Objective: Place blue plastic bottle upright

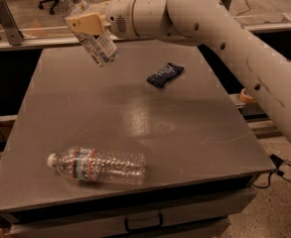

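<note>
The blue plastic bottle is a small clear bottle with a white cap and a large white label. It hangs in the air over the far left part of the table, tilted with its cap up and to the left. My gripper is shut on the bottle's middle, its tan fingers across the body. The white arm reaches in from the right.
A longer ribbed clear bottle with a red-and-blue label band lies on its side near the table's front left. A dark blue snack packet lies at the back middle. The grey table ends close to the right; rails and chairs stand behind.
</note>
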